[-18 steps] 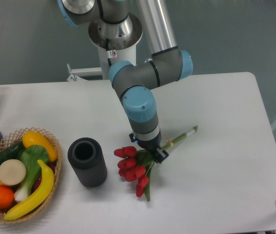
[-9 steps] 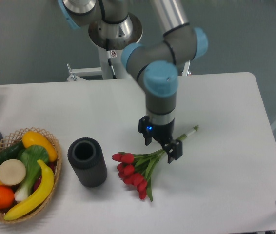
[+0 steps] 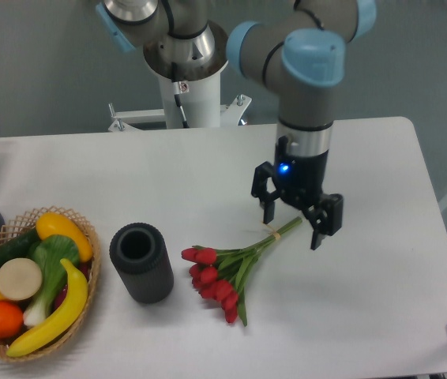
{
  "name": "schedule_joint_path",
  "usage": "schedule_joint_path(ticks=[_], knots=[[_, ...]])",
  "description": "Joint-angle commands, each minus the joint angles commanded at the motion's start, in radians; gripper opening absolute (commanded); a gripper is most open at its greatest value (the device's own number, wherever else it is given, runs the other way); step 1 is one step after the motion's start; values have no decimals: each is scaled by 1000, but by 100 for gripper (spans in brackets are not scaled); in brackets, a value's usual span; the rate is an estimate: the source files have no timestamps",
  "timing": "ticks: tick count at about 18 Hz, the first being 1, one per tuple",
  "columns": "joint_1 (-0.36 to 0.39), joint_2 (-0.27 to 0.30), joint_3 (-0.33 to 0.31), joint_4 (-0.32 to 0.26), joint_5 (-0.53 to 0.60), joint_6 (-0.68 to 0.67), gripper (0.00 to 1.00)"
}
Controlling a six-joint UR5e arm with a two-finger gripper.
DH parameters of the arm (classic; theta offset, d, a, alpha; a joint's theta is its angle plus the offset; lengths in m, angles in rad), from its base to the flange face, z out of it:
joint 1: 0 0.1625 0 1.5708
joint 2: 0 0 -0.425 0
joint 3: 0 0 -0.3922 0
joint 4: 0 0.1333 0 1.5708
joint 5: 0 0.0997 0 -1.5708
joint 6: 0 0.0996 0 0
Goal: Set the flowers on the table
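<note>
Right of the vase (image 3: 141, 263) I see the flowers (image 3: 225, 271) lying flat on the table (image 3: 366, 300); gripper (image 3: 294, 225) above the stem ends, fingers spread, empty.

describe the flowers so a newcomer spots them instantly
On the white table, find the dark grey ribbed vase standing right of the wicker basket. Lying flat just right of that vase are the flowers: red tulip buds, green stems running up-right toward the open gripper. Nothing else on the table outside the basket is red.
</note>
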Motion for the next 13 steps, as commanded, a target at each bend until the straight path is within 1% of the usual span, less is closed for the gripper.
schedule_joint_path(ticks=[4, 7, 9, 11, 13], knots=[[74, 32, 3, -111, -8, 212, 100], [127, 58, -1, -174, -8, 365, 100], [155, 68, -9, -194, -27, 419, 100], [175, 74, -9, -198, -60, 425, 100], [177, 72, -9, -200, -67, 425, 100]])
